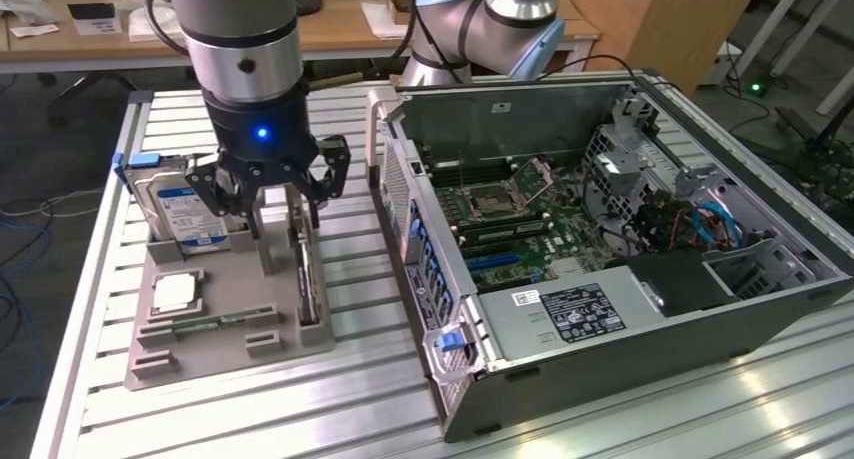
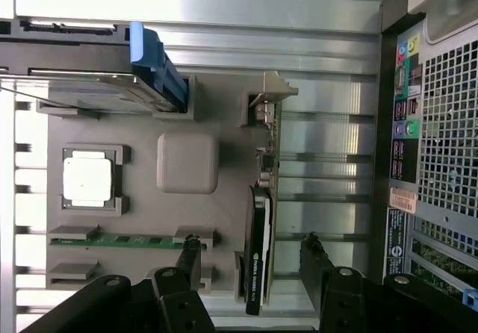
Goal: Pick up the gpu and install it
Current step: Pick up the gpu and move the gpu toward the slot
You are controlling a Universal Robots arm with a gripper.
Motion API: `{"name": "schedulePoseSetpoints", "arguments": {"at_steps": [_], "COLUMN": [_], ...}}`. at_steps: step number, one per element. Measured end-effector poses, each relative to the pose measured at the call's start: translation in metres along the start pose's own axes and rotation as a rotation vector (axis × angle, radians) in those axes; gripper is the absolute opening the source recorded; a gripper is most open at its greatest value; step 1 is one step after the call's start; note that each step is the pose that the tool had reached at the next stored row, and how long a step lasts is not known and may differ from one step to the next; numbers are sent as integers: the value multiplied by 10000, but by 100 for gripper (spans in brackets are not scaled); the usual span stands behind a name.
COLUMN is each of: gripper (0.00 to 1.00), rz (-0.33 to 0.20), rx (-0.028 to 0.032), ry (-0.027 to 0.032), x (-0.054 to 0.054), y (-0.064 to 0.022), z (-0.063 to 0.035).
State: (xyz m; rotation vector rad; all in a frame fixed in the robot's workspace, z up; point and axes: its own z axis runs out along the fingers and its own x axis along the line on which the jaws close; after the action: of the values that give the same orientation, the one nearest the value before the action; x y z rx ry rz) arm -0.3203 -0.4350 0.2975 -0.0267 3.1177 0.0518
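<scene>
Gripper poised low over the grey holder tray, jaws spread wide and gripping nothing, with a finger on either side of the gpu and clear of it. Standing on its long edge in a slot along the tray's side nearest the open computer case: a thin flat card, greenish board, dark face with a small label, silvery metal bracket at one end. Elsewhere on the tray, apart from the card: a blue-labelled hard drive upright, a square processor, a narrow green memory stick. All set on a slatted metal table.
</scene>
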Motion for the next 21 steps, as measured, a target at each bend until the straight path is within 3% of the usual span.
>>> {"name": "schedulePoseSetpoints", "arguments": {"at_steps": [9,11,14,21], "gripper": [65,65,65,65], "rz": [0,-1,-5,199], "rx": [4,33,135,146], "ry": [-1,0,1,-4], "x": [-8,-14,-24,-35], "y": [-7,-8,-10,-14], "z": [163,194,228,354]}}
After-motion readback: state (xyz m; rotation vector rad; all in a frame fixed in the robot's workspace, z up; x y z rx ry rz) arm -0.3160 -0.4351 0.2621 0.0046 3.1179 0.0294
